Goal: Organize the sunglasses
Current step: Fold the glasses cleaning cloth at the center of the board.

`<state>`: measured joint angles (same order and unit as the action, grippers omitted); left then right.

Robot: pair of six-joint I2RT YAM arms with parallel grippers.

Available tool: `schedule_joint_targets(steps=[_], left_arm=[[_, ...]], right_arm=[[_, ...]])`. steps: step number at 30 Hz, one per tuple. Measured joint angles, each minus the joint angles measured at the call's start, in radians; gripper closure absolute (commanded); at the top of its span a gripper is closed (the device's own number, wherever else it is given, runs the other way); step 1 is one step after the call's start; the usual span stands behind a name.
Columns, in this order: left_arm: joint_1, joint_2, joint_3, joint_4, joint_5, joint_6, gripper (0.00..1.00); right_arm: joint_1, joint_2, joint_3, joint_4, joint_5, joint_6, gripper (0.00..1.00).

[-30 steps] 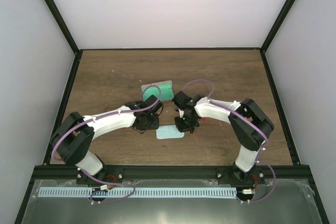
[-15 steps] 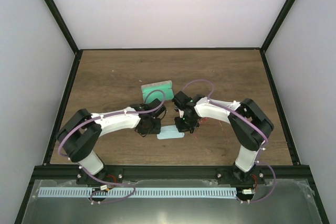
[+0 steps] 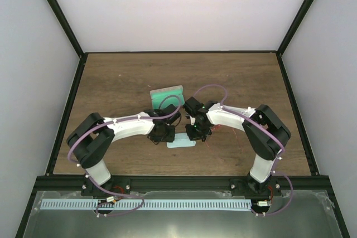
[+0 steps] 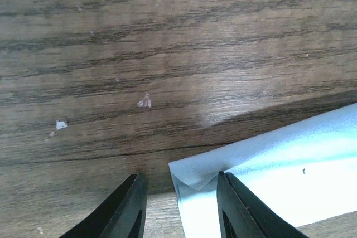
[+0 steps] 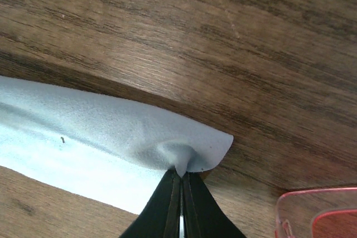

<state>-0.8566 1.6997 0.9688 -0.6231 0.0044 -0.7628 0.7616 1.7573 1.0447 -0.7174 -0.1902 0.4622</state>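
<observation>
Pale-blue soft cloth (image 5: 111, 137) lies on the brown wooden table (image 4: 167, 54), and each arm works one of its corners, probably to lift or fold it. The right gripper (image 5: 181, 185) is clenched on one puckered corner. The left gripper (image 4: 179, 175) straddles the other, jaws apart, gripping nothing. The small red-framed sunglasses (image 5: 318, 213) lie just beside the right gripper — untouched.

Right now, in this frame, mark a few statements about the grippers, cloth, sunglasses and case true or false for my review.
1. The right gripper pinches a corner of the blue cloth. True.
2. The left gripper is clamped shut on the blue cloth. False: its fingers stand apart around another corner.
3. The sunglasses lie inside the case. False: they lie on the table by the right gripper.
4. The case shows green lining. True.
</observation>
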Motion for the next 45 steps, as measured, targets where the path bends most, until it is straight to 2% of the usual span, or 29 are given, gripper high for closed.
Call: schedule_joint_targets(steps=[10, 20, 23, 30, 45], left_arm=[[-0.005, -0.052, 0.004, -0.047, -0.028, -0.013, 0.65], [-0.01, -0.105, 0.088, -0.063, -0.025, -0.023, 0.65], [-0.019, -0.084, 0.088, -0.066, -0.018, -0.023, 0.71], [-0.037, -0.06, 0.088, -0.066, 0.016, -0.014, 0.91], [-0.022, 0.05, 0.091, -0.058, 0.039, 0.01, 0.89]], right_arm=[[0.0, 0.0, 0.0, 0.0, 0.0, 0.0, 0.98], [0.0, 0.0, 0.0, 0.0, 0.0, 0.0, 0.98], [0.0, 0.0, 0.0, 0.0, 0.0, 0.0, 0.98], [0.0, 0.0, 0.0, 0.0, 0.0, 0.0, 0.98], [0.0, 0.0, 0.0, 0.0, 0.0, 0.0, 0.98]])
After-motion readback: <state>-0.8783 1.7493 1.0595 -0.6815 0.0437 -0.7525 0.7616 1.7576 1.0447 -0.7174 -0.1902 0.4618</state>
